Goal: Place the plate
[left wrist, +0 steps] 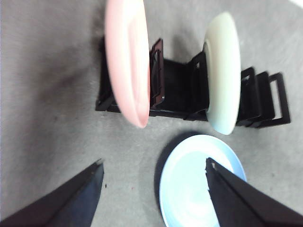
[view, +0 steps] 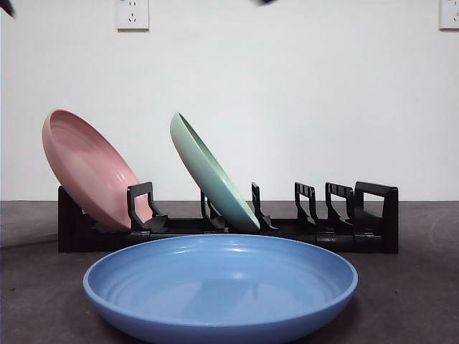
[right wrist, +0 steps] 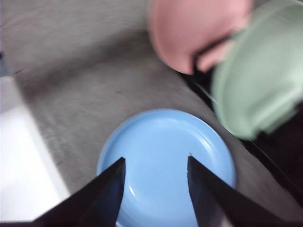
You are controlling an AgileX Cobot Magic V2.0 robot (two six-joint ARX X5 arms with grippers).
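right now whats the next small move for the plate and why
Probably lower the left claw onto the blue plate: it hangs open above that plate, which lies flat on the table in front of the rack, where slots stand free beside the green plate.

The blue plate (view: pixel 220 287) lies flat, face up, at the bottom centre of the front view. Behind it, mid-frame, the black rack (view: pixel 373 215) holds a pink plate (view: pixel 90 168) and a green plate (view: pixel 211 172), both tilted left.

Two white wall sockets (view: pixel 133 14) sit high on the pale wall (view: pixel 301 100) behind the dark table (view: pixel 36 287).
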